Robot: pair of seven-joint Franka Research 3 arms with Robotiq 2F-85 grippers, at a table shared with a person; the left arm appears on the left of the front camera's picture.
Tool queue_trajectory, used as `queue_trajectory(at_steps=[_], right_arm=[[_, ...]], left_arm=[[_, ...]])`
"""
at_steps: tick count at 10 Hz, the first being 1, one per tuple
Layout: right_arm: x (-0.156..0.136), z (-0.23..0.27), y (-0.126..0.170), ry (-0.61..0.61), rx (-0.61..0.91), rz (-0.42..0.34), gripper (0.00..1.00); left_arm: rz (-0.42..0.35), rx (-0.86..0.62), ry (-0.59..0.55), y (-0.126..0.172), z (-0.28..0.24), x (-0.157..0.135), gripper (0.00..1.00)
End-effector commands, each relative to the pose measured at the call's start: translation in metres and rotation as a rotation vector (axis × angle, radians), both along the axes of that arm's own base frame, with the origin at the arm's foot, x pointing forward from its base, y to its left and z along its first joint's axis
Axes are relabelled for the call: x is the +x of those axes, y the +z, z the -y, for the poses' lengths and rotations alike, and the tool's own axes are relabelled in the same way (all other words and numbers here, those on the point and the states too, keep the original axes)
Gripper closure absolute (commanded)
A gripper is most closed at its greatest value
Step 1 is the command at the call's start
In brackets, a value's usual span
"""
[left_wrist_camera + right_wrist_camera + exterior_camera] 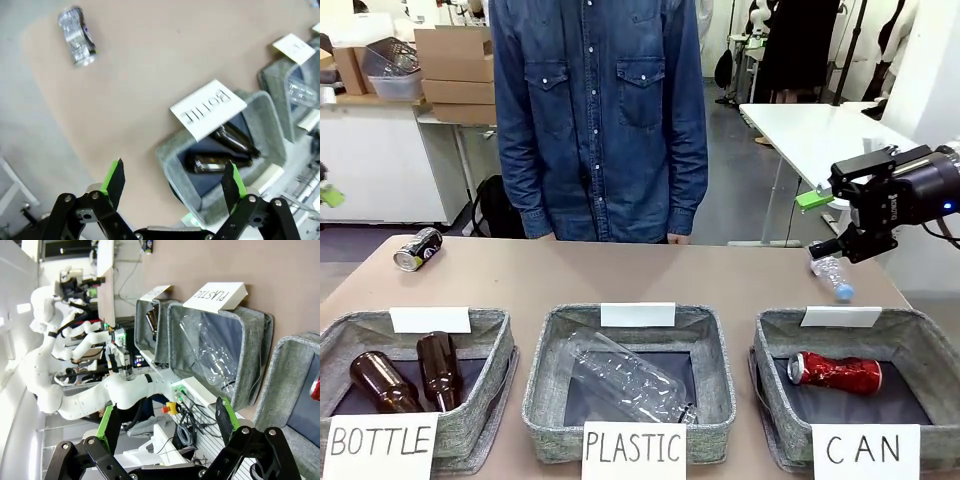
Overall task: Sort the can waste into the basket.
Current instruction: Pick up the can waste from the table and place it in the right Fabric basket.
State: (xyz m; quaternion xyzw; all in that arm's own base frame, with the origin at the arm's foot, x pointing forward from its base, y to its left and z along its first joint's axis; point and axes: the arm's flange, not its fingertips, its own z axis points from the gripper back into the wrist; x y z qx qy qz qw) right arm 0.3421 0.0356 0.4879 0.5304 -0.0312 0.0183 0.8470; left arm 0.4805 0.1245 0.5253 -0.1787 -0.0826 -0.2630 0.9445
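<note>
A dented red can (835, 372) lies inside the grey basket (932, 345) marked "CAN" at the front right. A dark grey-silver can with yellow marks (418, 249) lies on its side on the table at the far left, and from above it sits far ahead of my left gripper (172, 180). That gripper is open and holds nothing. My right gripper (826, 225) hangs open above the table's right edge, behind the CAN basket (285, 385). A sliver of the red can (316, 390) shows in the right wrist view.
A grey bin marked "BOTTLE" (490, 330) holds two brown bottles, and the middle bin marked "PLASTIC" (545, 370) holds a clear bottle. A small clear plastic bottle (831, 275) lies on the table under my right gripper. A person in a denim shirt (600, 110) stands at the far edge.
</note>
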Motion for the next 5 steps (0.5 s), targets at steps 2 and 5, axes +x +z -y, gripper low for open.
queue_trajectory(at_steps=[2, 5], right_arm=[[0.001, 0.002, 0.000, 0.015, -0.011, 0.015, 0.00], [0.001, 0.002, 0.000, 0.015, -0.011, 0.015, 0.00]], left_arm=[[0.042, 0.130, -0.233, -0.051, 0.014, 0.085, 0.00], [0.013, 0.144, -0.308, -0.099, 0.019, 0.140, 0.00]])
